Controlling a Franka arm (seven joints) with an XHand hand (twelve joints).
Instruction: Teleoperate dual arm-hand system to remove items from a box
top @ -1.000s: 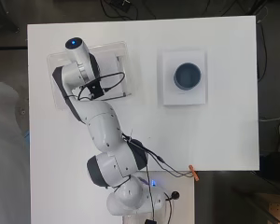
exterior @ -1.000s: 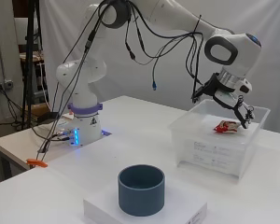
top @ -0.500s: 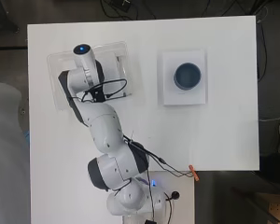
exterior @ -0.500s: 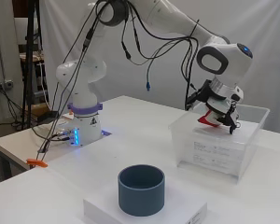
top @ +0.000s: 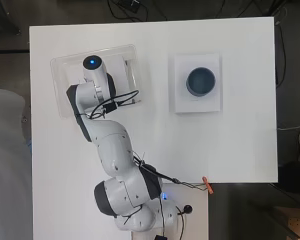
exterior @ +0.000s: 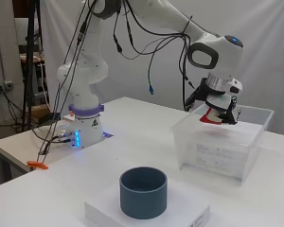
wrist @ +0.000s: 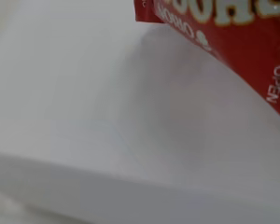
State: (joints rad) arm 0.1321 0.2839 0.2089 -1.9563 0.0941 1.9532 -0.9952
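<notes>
The hand (exterior: 222,106) is curled around a red packet (exterior: 212,116), fingers clamped on it from above. The packet hangs just above the rim of the clear plastic box (exterior: 206,153), roughly over the box's middle in the side view, apparently clear of the floor and walls. The wrist view confirms this: the red packet (wrist: 233,37) sits close under the camera with the pale box interior beyond it. In the overhead view the arm covers the box (top: 60,75), so the packet and hand are hidden there. The top grasp suits a vertical lift past the walls. A blue cup (exterior: 143,191) stands on a white block (exterior: 146,215), well apart across the bench (exterior: 132,137); its purpose is not evident. Judgement: extraction under way, packet not yet set down.
</notes>
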